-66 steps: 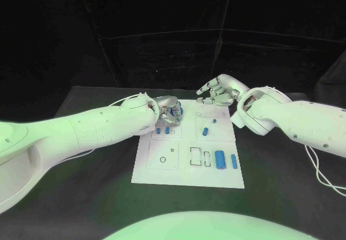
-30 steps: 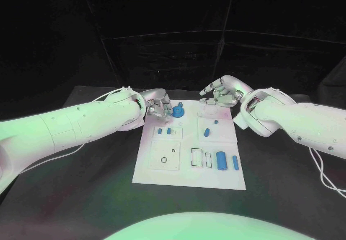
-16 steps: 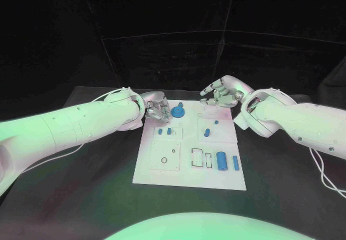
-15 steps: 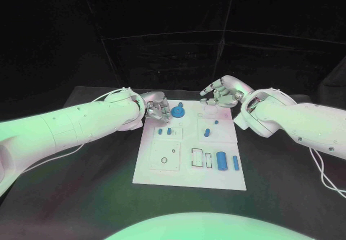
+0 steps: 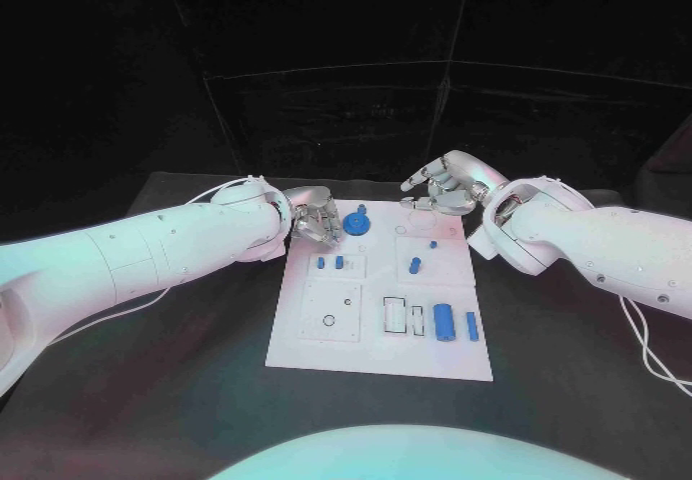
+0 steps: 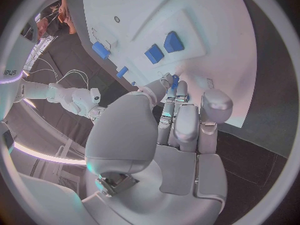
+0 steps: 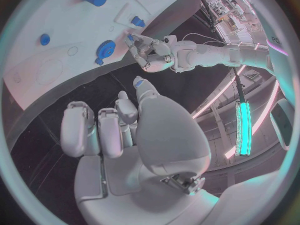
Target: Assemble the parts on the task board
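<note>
1. Task board: white plate, centre of the head view, lying flat on the black table; printed outlines and small blue parts on its surface.
2. Left hand: at the board's upper-left corner in the head view, left of centre. Fingers drawn together, tips down by the board's edge. In the left wrist view the fingers lie side by side with a sliver of blue at their tips; cannot tell whether that is a held part or one lying on the board.
3. Right hand: upper centre-right of the head view, above the board's far edge, raised off it. Fingers loosely apart and slightly curled, nothing between them; the right wrist view shows the same.
4. Blue gear: round, toothed, upper part of the board, just right of the left hand.
5. Blue block and a slimmer blue bar: side by side, lower right of the board.
6. Blue peg: mid-board, right of centre.
7. Two small blue pieces: mid-left of the board, just below the left hand.
</note>
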